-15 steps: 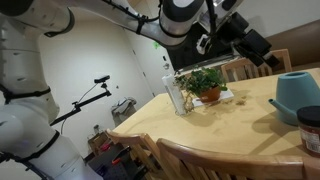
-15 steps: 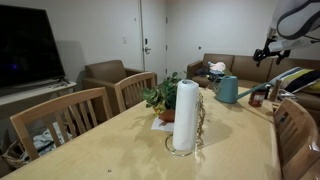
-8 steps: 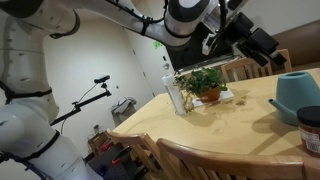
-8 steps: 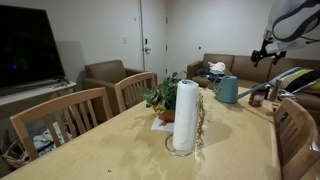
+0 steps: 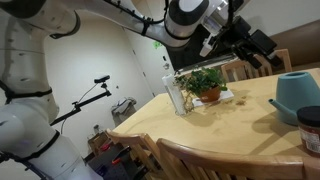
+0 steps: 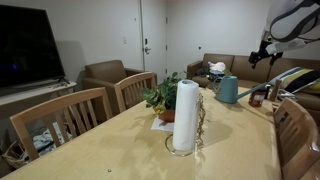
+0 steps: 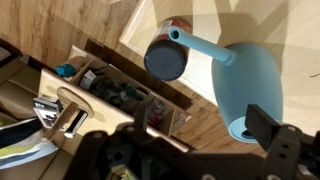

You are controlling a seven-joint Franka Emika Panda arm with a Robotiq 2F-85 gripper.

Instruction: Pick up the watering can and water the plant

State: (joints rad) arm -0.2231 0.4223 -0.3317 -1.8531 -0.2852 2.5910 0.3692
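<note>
The black robot gripper [image 7: 202,120] hangs well above the wooden table [image 5: 200,125], jaws spread wide, nothing in them. The teal-blue plastic watering can [image 7: 245,85] sits on the table below, partly behind the right jaw in the wrist view, its spout by a dark round jar [image 7: 167,58]. In an exterior view the frame edge clips the watering can [image 5: 297,92], and the handle's hard to make out.

One watering can [image 7: 250,85], under claw [image 7: 201,114]. One dark jar [image 7: 166,58], just beside can, also below claw. One plant [image 5: 205,82], one paper towel roll [image 6: 185,115], both well away from claw. Wooden chairs [image 6: 55,118]: three countable in an exterior view, possibly more, edges cropped. One television [image 6: 22,45].
</note>
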